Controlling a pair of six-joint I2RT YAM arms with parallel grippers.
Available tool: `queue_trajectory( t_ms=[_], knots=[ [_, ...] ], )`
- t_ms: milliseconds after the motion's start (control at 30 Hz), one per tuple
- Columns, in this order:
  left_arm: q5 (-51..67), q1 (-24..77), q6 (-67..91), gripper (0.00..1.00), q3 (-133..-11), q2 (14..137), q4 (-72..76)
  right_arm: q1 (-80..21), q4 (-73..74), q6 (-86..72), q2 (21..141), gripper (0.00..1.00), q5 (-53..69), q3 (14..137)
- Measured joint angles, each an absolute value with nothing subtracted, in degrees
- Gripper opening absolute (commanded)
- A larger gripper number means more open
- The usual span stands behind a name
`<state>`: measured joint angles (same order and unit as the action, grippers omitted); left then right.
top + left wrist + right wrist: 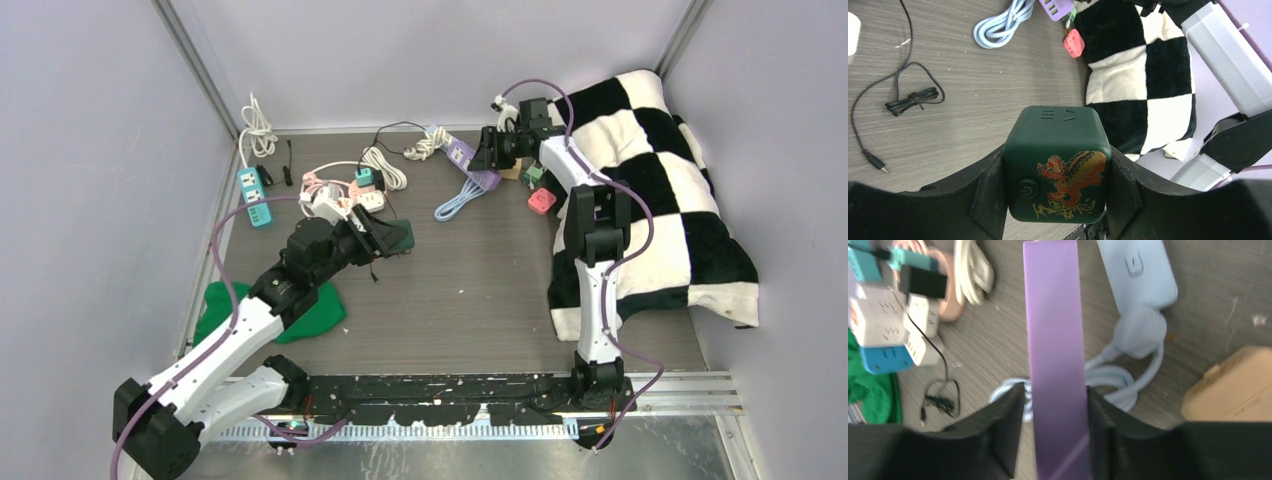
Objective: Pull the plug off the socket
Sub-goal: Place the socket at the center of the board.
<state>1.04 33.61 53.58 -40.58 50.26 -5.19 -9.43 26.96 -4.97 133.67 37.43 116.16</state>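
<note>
A dark green cube socket (1057, 165) with a gold and red dragon print and a power button sits between my left gripper's (1057, 200) jaws, which are shut on its sides above the table (470, 290). No plug shows on its visible faces. At the back, my right gripper (1055, 395) straddles a purple power strip (1053, 330) standing on its edge. The right finger touches it and a thin gap shows at the left fingertip. From the top view, a white cord (425, 147) lies against the far end of the purple strip (466, 158).
A checkered blanket (660, 200) covers the right side, with a pink cube (541, 201) at its edge. A light blue strip (1138, 270) and its coiled cable lie under the right gripper, beside a tan block (1233, 385). White, pink and teal sockets (345, 195), a loose black cable (913, 97) and a green cloth (300, 310) lie left.
</note>
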Motion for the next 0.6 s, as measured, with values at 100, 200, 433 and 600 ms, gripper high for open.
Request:
queue_trajectory(
  t_ms=[100,200,433,600],
  knots=[
    [3.62,33.61,53.54,0.00,-40.60,54.06,-2.61,-9.32,31.55,-1.63,133.80,0.83,36.80,115.37],
    [6.17,33.61,53.52,0.00,-41.01,57.49,-0.56,-9.56,34.72,1.58,133.60,0.88,35.75,115.15],
    [11.05,33.61,55.44,0.00,-41.34,62.89,6.83,-9.34,42.61,11.86,123.87,1.00,33.08,111.00],
    [15.73,33.04,58.52,0.00,-41.32,65.34,12.62,-9.06,45.52,24.97,105.14,1.00,34.59,99.20]
  ],
)
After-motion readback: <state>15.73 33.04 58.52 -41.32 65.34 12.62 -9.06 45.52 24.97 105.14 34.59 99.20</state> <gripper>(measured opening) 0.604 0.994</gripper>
